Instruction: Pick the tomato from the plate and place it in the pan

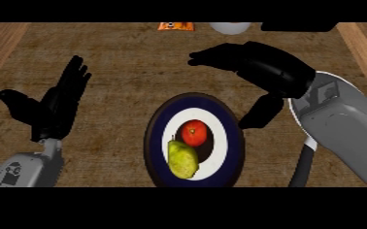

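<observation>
A red tomato point(194, 132) lies on a round plate point(159, 131) with a dark blue rim and white centre, low in the middle of the head view. Touching the tomato's near side is a yellow-green pear point(182, 159). My right hand point(269, 70) hovers up and to the right of the plate, open, fingers stretched left and thumb hanging down beside the plate's right rim; it holds nothing. At the left, my left hand point(57, 104) rests open with fingers up. The round, white-rimmed object with a dark handle at the right is the pan; part of it is hidden under my right forearm.
The wooden counter point(122, 73) spreads around the plate, with raised wooden borders at far left and far right. An orange packet point(175, 26) and a white rounded object point(229, 27) sit at the far edge.
</observation>
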You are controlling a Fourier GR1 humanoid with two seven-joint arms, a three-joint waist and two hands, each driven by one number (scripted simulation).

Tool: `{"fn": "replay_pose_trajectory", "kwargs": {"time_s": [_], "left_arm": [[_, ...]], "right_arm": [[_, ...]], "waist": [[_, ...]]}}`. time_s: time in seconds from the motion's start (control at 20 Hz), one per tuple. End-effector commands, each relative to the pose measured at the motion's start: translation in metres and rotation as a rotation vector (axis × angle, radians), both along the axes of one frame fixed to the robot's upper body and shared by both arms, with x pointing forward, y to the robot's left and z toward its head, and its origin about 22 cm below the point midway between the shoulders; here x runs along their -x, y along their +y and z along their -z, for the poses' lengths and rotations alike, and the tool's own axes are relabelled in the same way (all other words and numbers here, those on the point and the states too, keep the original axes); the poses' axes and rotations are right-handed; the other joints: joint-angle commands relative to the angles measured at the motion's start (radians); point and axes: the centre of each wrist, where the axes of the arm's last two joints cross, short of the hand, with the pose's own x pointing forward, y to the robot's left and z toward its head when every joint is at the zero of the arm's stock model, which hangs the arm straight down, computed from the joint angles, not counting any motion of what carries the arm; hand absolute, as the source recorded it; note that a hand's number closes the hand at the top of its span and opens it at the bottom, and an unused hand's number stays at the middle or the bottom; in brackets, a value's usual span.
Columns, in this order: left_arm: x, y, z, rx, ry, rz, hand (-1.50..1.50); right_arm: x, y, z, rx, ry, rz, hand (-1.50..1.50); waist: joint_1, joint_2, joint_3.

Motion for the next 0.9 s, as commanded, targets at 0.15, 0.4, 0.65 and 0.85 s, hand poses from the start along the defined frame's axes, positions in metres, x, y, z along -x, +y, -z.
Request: {"fn": "replay_pose_trajectory", "kwargs": {"time_s": [0.15,0.4,0.65,0.85], "left_arm": [[-0.006,0.012,0.003,0.006,-0.001,0.002,0.00],[0.002,0.003,-0.003,0.004,0.003,-0.009,0.00],[0.007,0.004,0.005,0.007,0.004,-0.001,0.00],[0.003,0.004,0.007,-0.004,0.001,-0.019,0.00]], "right_arm": [[0.002,0.071,0.002,0.308,-0.072,-0.017,-1.50],[0.009,0.096,0.007,0.569,-0.006,-0.050,-1.50],[0.012,0.115,0.028,0.760,0.057,-0.075,-1.50],[0.036,0.109,0.018,0.793,0.039,-0.118,-1.50]], "waist": [[0.006,0.004,-0.001],[0.003,-0.003,0.000],[-0.003,-0.001,0.000],[-0.014,-0.002,0.001]]}}
